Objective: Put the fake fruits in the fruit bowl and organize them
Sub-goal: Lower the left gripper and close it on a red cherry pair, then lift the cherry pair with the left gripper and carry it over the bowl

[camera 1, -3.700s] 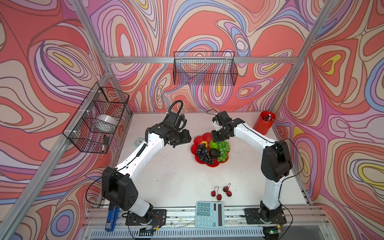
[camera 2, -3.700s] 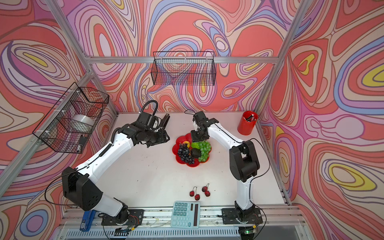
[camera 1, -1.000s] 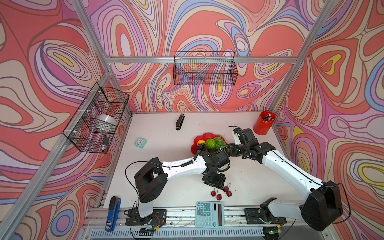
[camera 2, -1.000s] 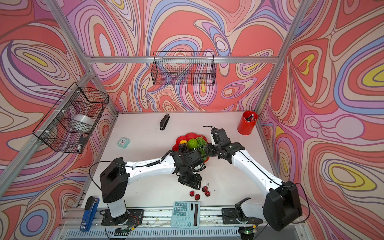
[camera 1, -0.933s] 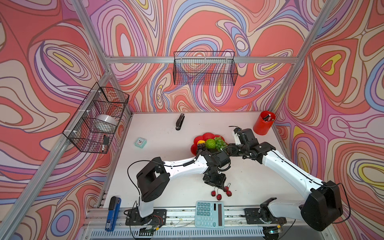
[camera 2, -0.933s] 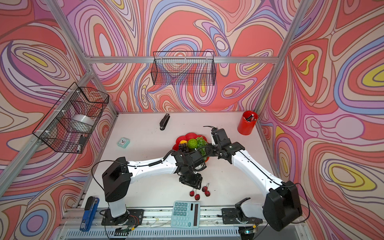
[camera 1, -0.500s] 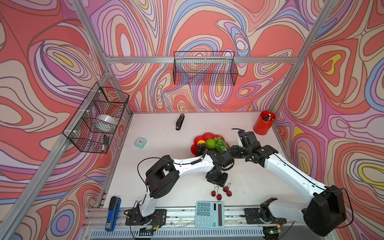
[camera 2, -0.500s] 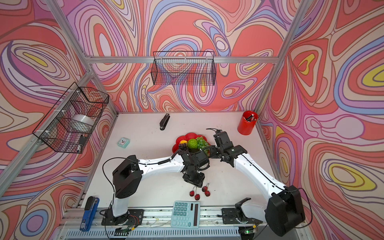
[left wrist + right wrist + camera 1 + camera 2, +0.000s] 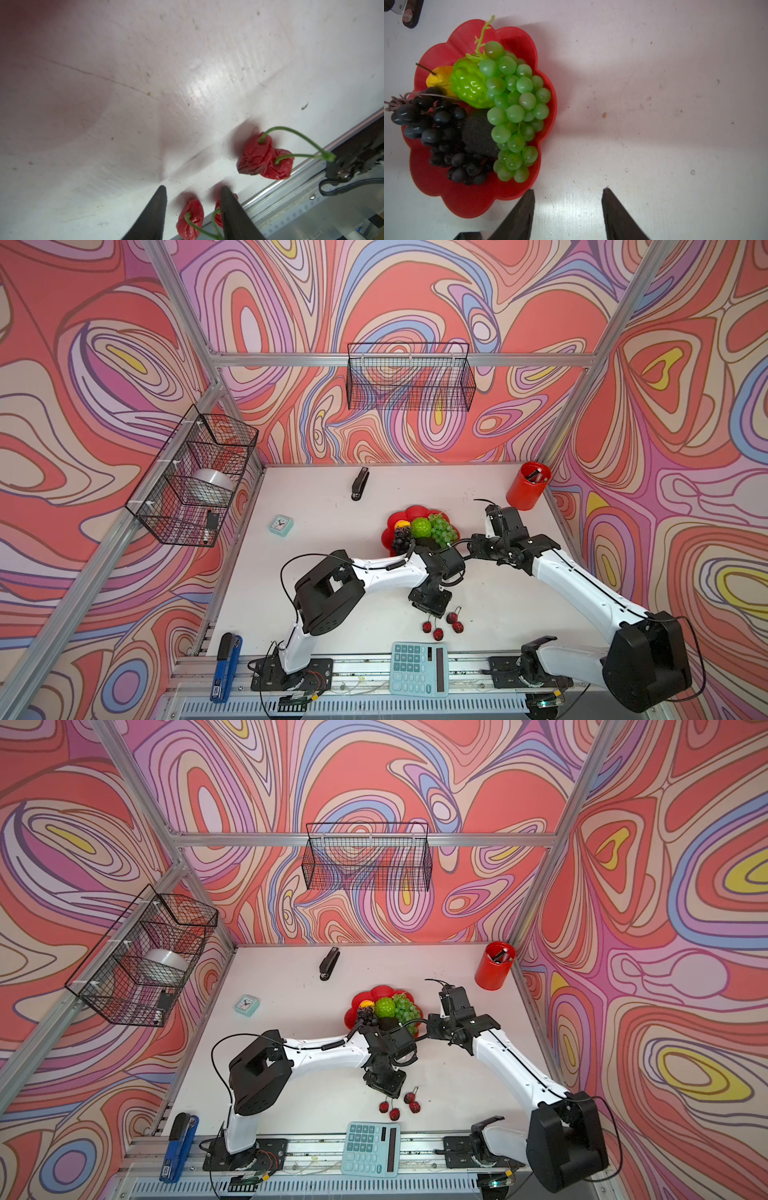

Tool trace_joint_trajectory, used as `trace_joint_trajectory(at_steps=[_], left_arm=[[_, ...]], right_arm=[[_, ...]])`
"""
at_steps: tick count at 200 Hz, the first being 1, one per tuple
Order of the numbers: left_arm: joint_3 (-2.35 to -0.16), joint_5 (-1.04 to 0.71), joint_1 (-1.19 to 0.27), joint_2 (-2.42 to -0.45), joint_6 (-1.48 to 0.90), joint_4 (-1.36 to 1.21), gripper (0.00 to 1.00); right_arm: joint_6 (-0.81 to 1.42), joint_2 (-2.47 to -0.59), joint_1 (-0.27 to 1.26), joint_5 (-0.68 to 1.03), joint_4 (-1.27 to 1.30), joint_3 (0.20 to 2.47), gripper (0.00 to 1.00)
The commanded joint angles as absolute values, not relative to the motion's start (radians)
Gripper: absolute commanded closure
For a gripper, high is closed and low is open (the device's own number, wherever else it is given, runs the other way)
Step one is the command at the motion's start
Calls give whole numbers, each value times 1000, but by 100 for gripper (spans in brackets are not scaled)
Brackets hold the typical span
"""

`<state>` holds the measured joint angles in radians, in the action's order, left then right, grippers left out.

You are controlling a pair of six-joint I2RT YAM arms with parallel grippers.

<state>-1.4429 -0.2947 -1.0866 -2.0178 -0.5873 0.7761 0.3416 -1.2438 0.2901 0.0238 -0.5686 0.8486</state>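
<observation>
Four red berries (image 9: 442, 624) lay on the desk (image 9: 326, 527) at six o'clock from the fruit bowl (image 9: 415, 512), which held the other fruits. Left fingers (image 9: 153, 214) stood part-open around one berry, not yet gripping it; right fingers (image 9: 519, 214) gaped empty at the bowl's four o'clock. Next, probably: pinch and lift

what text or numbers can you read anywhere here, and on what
Nothing can be read in any view.
Calculator: the key marks are too small to read.
Clock: the dial numerals are too small to read.
Blue stapler: the white label near its end is blurred.
</observation>
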Motion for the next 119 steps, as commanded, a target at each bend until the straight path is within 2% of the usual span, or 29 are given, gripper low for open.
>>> trace_joint_trajectory(at_steps=[1,34,50,84,119], left_arm=[[-1415,-287,-1085,-2040,-583,782,59],[-1411,-268,-1086,-2042,-579,774,67],[-1406,-262,-1086,-2043,-578,766,68],[-1391,-238,-1086,-2030,-579,762,79],[-1373,-245,-1085,-1998,-584,766,96]], right_arm=[[349,-1239,287,75,-526,848,45],[345,-1250,286,87,-511,850,45],[345,-1258,285,96,-505,850,45],[342,-1267,285,103,-494,844,46],[338,-1287,285,115,-479,850,46]])
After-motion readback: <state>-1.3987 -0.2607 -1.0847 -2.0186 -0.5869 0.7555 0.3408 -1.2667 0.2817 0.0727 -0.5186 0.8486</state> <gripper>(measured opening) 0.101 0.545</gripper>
